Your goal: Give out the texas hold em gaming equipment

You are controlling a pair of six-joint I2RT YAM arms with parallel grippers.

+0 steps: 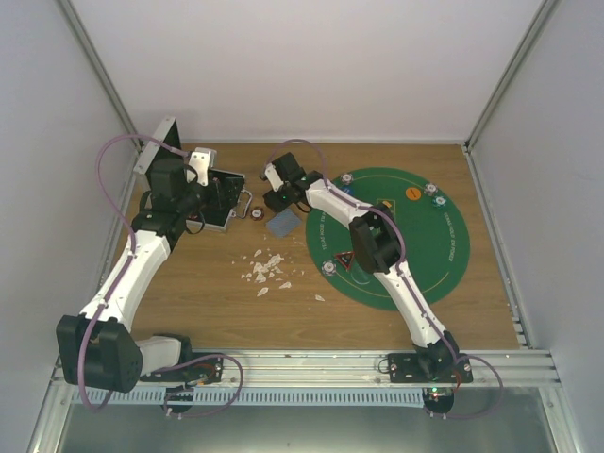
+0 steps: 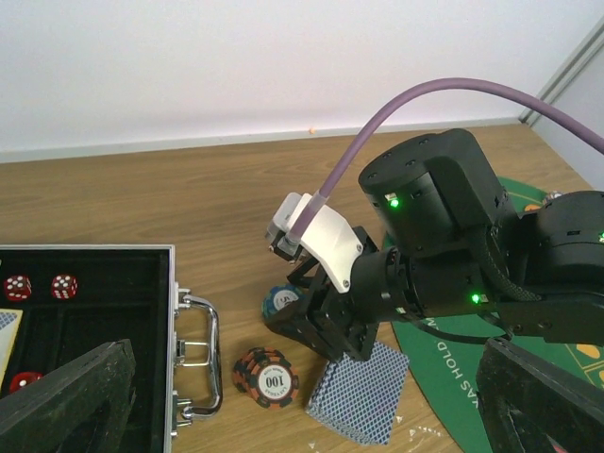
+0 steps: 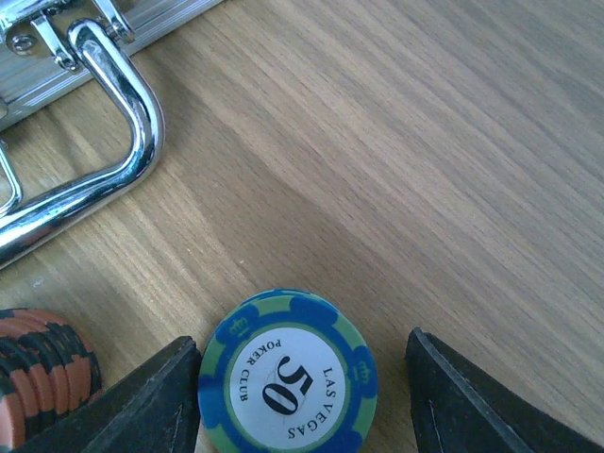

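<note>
Right gripper (image 3: 302, 363) is standing with its jaws spread wide, straddling a blue-green poker chip (image 3: 283, 382) marked 50, which is lying face up on the wooden tabletop (image 1: 208, 302). The chip is sitting close against one finger and apart from the other, so nothing is being clamped. Just beside it, a stack of orange-black chips (image 2: 266, 376) marked 100 is resting on the wood, near the chrome handle (image 3: 113, 123) of an open metal case (image 2: 172, 311). A deck of blue-backed cards (image 2: 363, 396) is lying on the other side of the stack, partly under the right arm. Left gripper (image 1: 225, 196) is hovering over the case with its jaws wide apart and holding nothing. Red dice (image 2: 17, 286) are sitting inside the case. On the green felt mat (image 1: 444, 255), further chips (image 1: 431, 190) and an orange button (image 1: 412, 192) are lying. White scraps (image 1: 266, 271) are lying scattered on the bare wood.
</note>
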